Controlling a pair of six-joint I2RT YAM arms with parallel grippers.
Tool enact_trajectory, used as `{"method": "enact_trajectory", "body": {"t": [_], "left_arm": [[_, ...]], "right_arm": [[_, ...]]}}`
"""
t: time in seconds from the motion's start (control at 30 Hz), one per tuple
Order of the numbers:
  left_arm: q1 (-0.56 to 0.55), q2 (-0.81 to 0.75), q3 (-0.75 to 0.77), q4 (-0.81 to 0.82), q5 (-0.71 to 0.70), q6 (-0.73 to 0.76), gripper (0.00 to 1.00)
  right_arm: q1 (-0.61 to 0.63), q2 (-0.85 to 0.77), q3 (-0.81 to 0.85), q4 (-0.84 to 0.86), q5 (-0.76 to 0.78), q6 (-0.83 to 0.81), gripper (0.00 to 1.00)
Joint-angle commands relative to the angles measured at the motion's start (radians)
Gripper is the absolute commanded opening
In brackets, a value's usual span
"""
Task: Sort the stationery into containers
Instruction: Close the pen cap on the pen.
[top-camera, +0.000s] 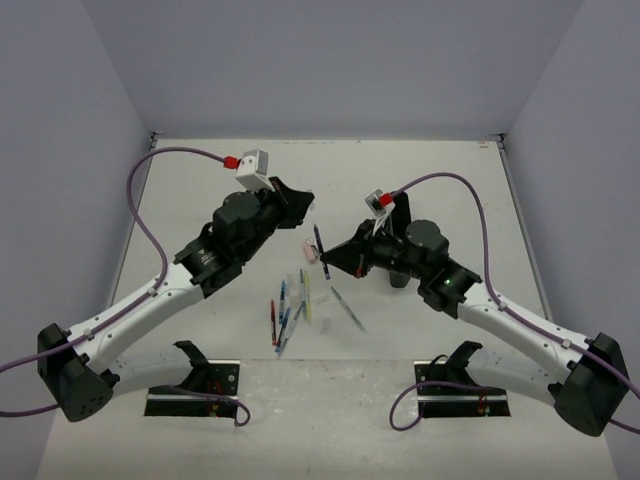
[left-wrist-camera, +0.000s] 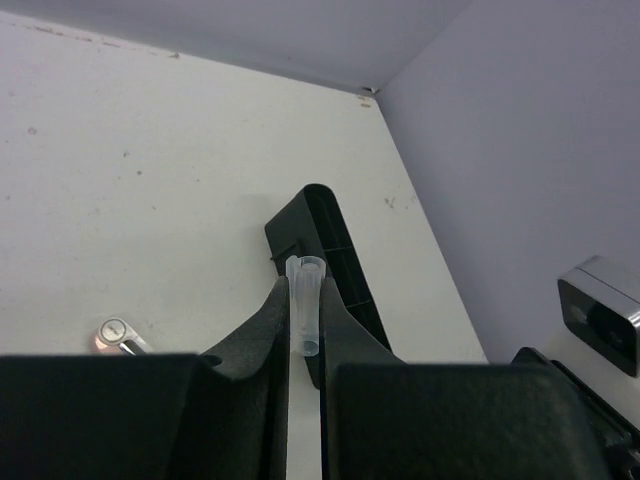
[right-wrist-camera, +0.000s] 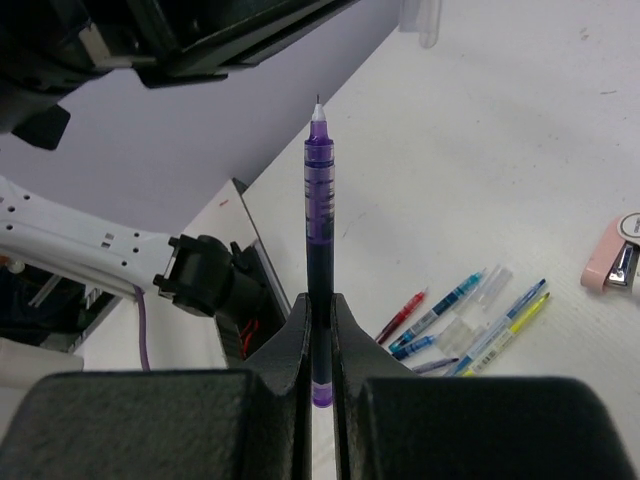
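Bare table stretches along its far edge; scattered pens clutter the near middle.

A white counter fills the middle of the frame, matte and flecked with small dark scuffs. Plain lavender-grey walls enclose it: a back wall across the top, a left wall and a right wall at the sides. The light is soft and even.
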Motion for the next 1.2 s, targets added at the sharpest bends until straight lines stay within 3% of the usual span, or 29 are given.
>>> {"method": "enact_trajectory", "body": {"t": [0.0,0.97,1.17], "left_arm": [[0.004,-0.052,-0.067,0.184,-0.008,-0.065,0.0],[0.004,-0.097,-0.13,0.238,0.026,-0.083,0.0],[0.004,-0.105,-0.133,0.227,-0.02,-0.061,0.0]], "right_arm": [[0.005,0.004,0.045,0.13,0.04,0.022,0.0],[0.007,0.083,0.102,0.004,0.122,0.009,0.0],[0.007,0.072,0.108,-0.009,0.115,-0.001,0.0]]}}
